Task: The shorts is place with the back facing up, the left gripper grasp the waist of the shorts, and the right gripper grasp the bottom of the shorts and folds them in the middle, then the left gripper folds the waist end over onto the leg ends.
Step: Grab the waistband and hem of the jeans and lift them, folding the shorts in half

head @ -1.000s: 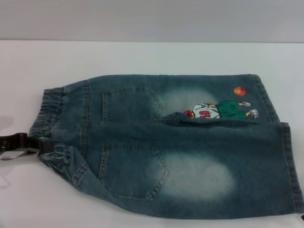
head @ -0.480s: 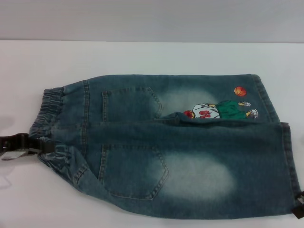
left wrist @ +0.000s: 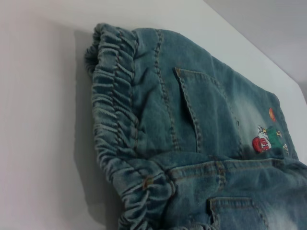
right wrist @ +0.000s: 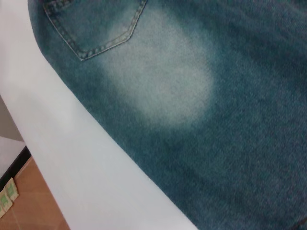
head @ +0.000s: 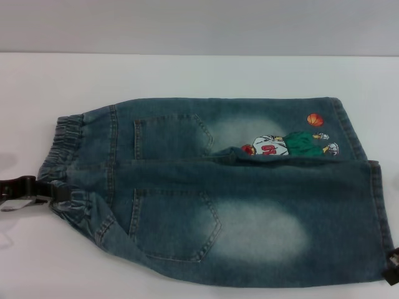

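The blue denim shorts (head: 218, 187) lie flat on the white table (head: 187, 75), back pockets up, waist to the left and leg ends to the right. A cartoon patch (head: 287, 144) marks the far leg. My left gripper (head: 55, 190) reaches in from the left edge and is shut on the elastic waist (head: 65, 140), whose cloth bunches around its tip. The left wrist view shows the gathered waist (left wrist: 115, 120) close up. Only a dark bit of my right gripper (head: 391, 268) shows, at the near leg's hem corner. The right wrist view looks down on the near leg (right wrist: 192, 96).
The table's front edge (right wrist: 72, 191) runs close beside the near leg, with brown floor (right wrist: 29, 211) below it. A grey wall stands behind the table. Bare white tabletop lies beyond the shorts and to their left.
My right gripper has come into view at the lower right and risen a little to the near leg's hem corner. The left gripper and the shorts have stayed put.
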`<state>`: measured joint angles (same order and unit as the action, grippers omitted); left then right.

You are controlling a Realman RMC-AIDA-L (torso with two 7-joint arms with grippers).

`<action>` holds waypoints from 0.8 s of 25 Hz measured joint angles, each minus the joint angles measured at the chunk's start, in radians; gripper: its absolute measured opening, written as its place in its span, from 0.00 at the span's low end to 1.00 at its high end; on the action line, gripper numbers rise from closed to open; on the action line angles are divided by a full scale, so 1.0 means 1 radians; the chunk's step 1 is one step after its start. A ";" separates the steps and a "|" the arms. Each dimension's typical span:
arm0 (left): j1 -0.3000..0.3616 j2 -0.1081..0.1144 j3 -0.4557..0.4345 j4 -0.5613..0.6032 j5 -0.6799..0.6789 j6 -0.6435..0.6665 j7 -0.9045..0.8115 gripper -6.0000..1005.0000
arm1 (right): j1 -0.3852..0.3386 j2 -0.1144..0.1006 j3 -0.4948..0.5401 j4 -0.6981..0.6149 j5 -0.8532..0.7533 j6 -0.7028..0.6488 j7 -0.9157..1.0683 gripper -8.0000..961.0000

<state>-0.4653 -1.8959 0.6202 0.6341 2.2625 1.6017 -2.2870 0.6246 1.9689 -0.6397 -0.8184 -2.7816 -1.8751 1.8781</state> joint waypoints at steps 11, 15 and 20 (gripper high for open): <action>-0.003 0.000 0.001 0.001 0.000 0.000 0.000 0.04 | -0.005 -0.006 -0.005 -0.011 -0.048 -0.035 -0.003 0.60; -0.005 0.000 0.001 0.001 0.000 0.000 0.000 0.04 | -0.010 -0.006 -0.012 -0.011 -0.056 -0.038 -0.004 0.60; -0.007 -0.001 0.001 0.001 0.000 0.000 -0.001 0.04 | -0.012 -0.006 -0.014 -0.011 -0.062 -0.038 -0.004 0.60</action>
<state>-0.4723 -1.8966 0.6213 0.6348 2.2625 1.6014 -2.2885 0.6124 1.9633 -0.6541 -0.8295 -2.8432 -1.9129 1.8736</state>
